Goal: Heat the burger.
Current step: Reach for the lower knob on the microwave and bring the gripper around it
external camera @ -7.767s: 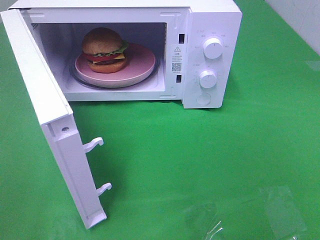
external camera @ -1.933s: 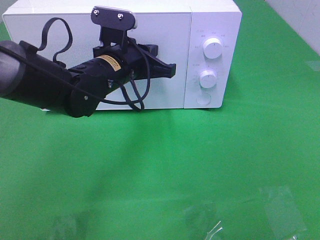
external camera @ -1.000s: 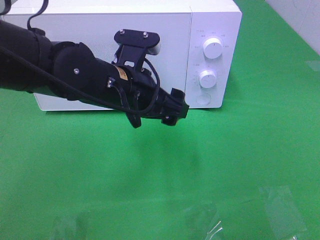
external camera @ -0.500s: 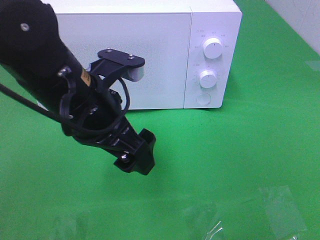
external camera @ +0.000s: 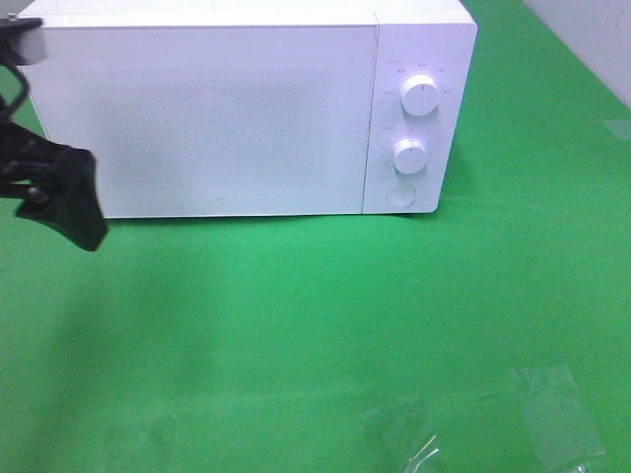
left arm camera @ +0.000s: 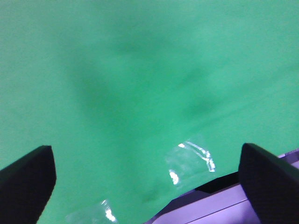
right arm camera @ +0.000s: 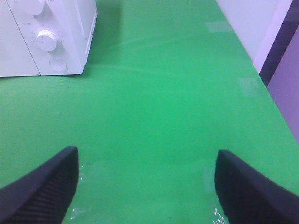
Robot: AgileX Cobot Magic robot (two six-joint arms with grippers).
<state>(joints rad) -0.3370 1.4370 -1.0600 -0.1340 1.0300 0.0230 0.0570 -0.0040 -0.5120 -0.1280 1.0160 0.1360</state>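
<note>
The burger is hidden: the white microwave stands at the back of the green cloth with its door shut. My left gripper shows as a black shape at the left edge of the exterior view, in front of the microwave's left end. In the left wrist view the left gripper is open over bare green cloth, nothing between its fingers. The right gripper is also open and empty, low over the cloth, with the microwave farther off. The exterior view does not show the right gripper.
The microwave's panel carries two round knobs and a round button. Clear shiny tape patches lie on the cloth near the front. The table's edge runs close beneath the left gripper.
The left arm has swung down and back to the left, away from the microwave's front, to the view's left edge. The door stays shut. The right gripper shows no earlier view.
</note>
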